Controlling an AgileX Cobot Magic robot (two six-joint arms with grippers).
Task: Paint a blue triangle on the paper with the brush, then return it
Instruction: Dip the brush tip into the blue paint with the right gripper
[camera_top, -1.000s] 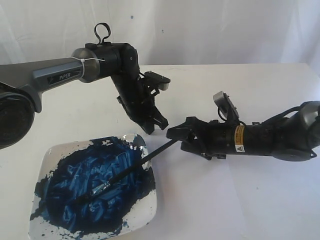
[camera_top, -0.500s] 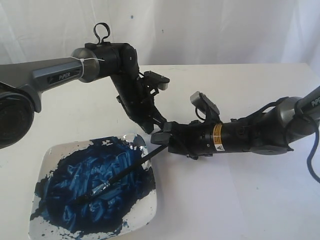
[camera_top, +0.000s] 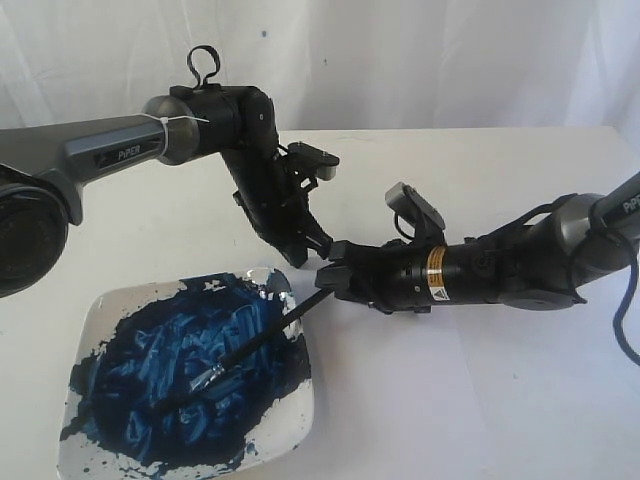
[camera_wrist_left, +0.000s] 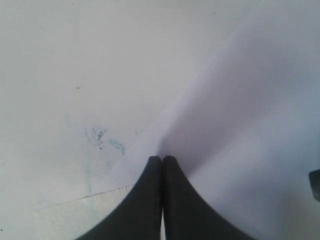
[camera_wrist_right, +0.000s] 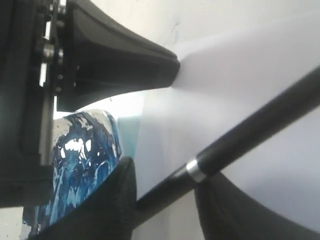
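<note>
The brush (camera_top: 260, 340) slants over the paint-smeared plate, its bristles in the dark blue paint. The top end of its black handle sits in my right gripper (camera_top: 328, 278). In the right wrist view the handle (camera_wrist_right: 250, 125) crosses diagonally between the two fingers of that gripper (camera_wrist_right: 165, 175). My left gripper (camera_top: 303, 258) points down, shut and empty. Its tips (camera_wrist_left: 161, 159) rest at the edge of the white paper (camera_wrist_left: 240, 125). The same fingers (camera_wrist_right: 172, 70) show above the paper (camera_wrist_right: 240, 90) in the right wrist view. The blue triangle is not in view.
A glossy white square plate (camera_top: 100, 310) covered in dark blue paint sits at the front left, its rim (camera_wrist_right: 85, 150) close beside my right gripper. Faint blue specks (camera_wrist_left: 100, 135) mark the tabletop near the paper's edge. A white backdrop stands behind the table.
My right gripper slid forward over the handle toward the plate, then drew back slightly. The brush's ferrule shifted a little with it. The left arm stayed still.
</note>
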